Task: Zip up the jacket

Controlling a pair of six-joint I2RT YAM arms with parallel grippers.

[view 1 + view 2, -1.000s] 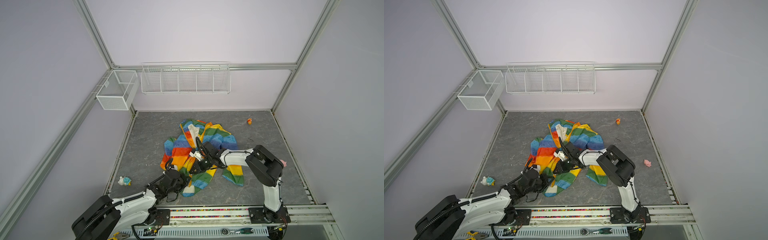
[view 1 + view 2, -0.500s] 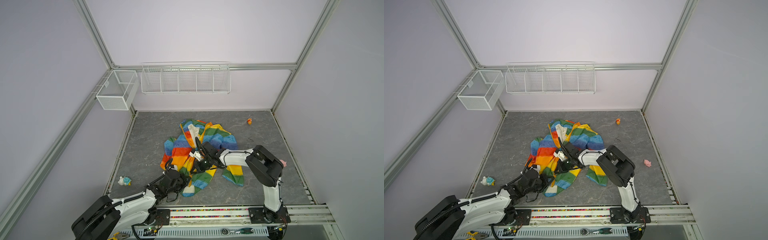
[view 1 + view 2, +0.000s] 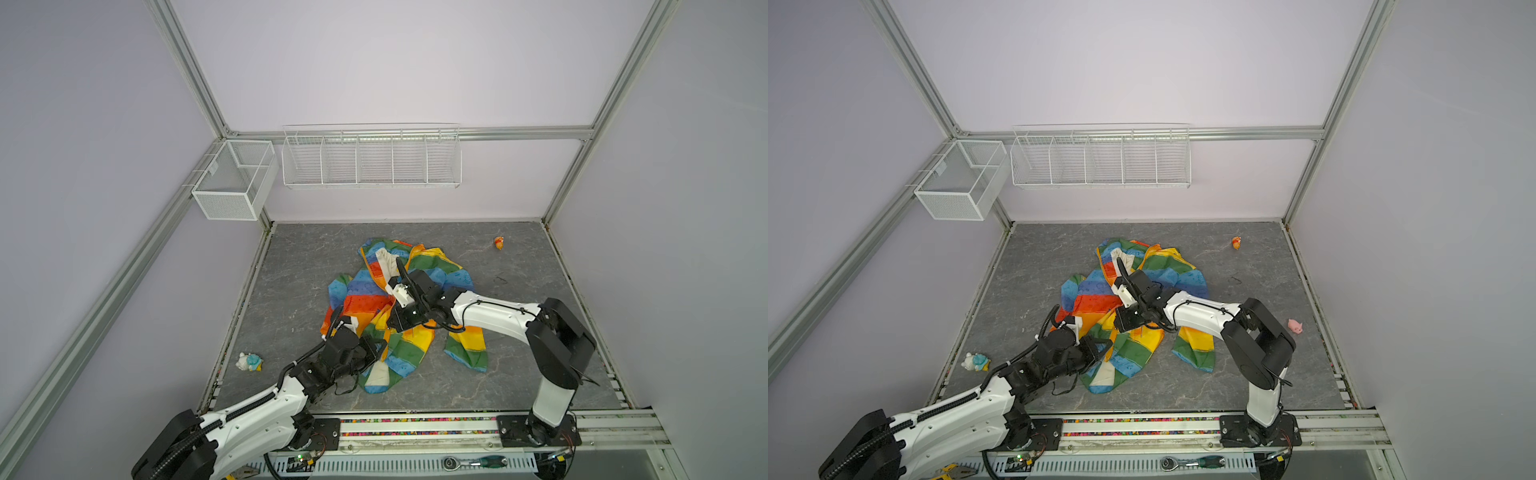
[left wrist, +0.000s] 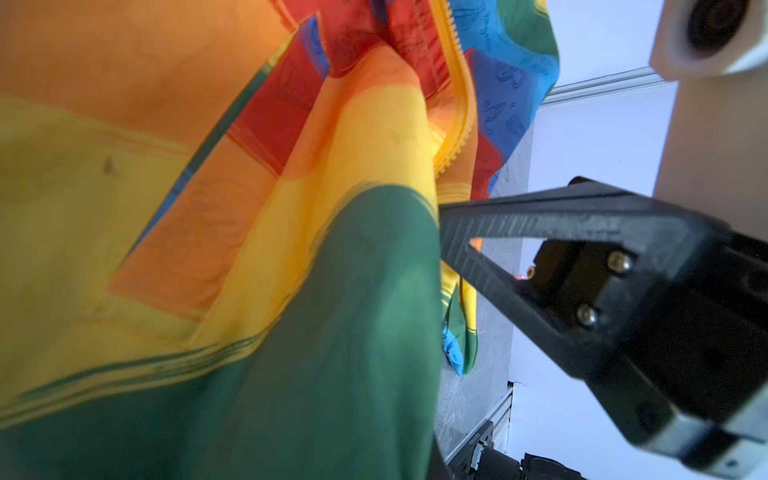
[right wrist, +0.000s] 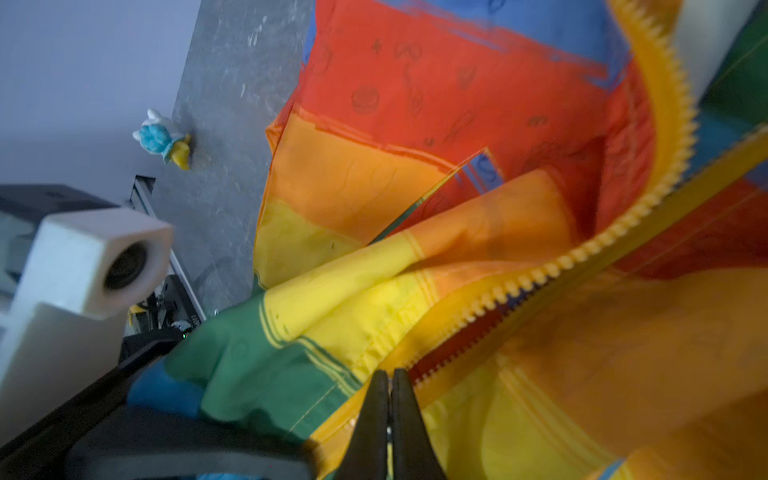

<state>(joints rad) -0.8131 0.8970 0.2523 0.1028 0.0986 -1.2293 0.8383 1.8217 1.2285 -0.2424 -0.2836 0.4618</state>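
The rainbow-striped jacket [image 3: 374,297] [image 3: 1100,297] lies crumpled mid-floor, its cream lining showing at the far end. In the right wrist view the orange-yellow zipper [image 5: 648,208] gapes open, its two tooth rows meeting at my right gripper [image 5: 390,382]. That gripper is shut there on the zipper's lower end, with a small glint between the pads. In both top views it sits over the jacket's middle [image 3: 392,326]. My left gripper [image 3: 376,347] is shut on the green and blue hem. One black jaw shows beside the green fabric [image 4: 332,332] in the left wrist view.
A blue-white toy [image 3: 249,361] lies at the left, an orange toy [image 3: 498,242] far right, and a pink toy [image 3: 1295,326] at the right. One white wire basket hangs on the back wall, another on the left wall. The arms' rail [image 3: 415,428] runs along the front.
My right gripper's jaws have closed at the zipper's lower end. Both arms have moved a little away from the front rail; the jacket has hardly moved.
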